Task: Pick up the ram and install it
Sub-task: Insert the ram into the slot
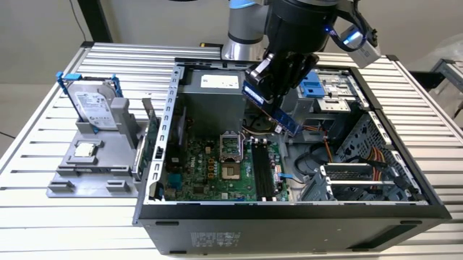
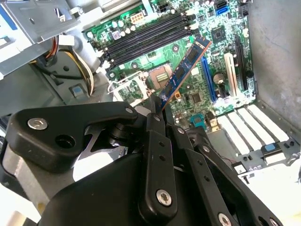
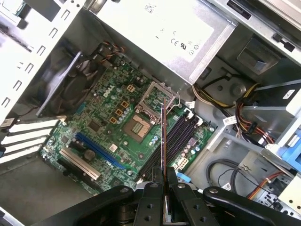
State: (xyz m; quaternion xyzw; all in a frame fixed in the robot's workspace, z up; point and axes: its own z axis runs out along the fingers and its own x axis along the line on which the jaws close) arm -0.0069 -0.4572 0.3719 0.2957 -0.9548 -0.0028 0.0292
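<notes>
Gripper (image 1: 281, 73) clamped on middle of ram (image 1: 283, 116). Ram tilted, hanging in air inside open computer case (image 1: 289, 216), above motherboard (image 1: 210, 170), near black memory slots (image 1: 262, 168), not touching them.

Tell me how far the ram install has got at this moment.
Done: the ram is picked up, clamped between the fingers of the gripper. In hand: it hangs tilted over the open computer case, above the motherboard, touching nothing but the gripper. Left: seating it. The black memory slots look empty, and the stick is not yet in one.
</notes>
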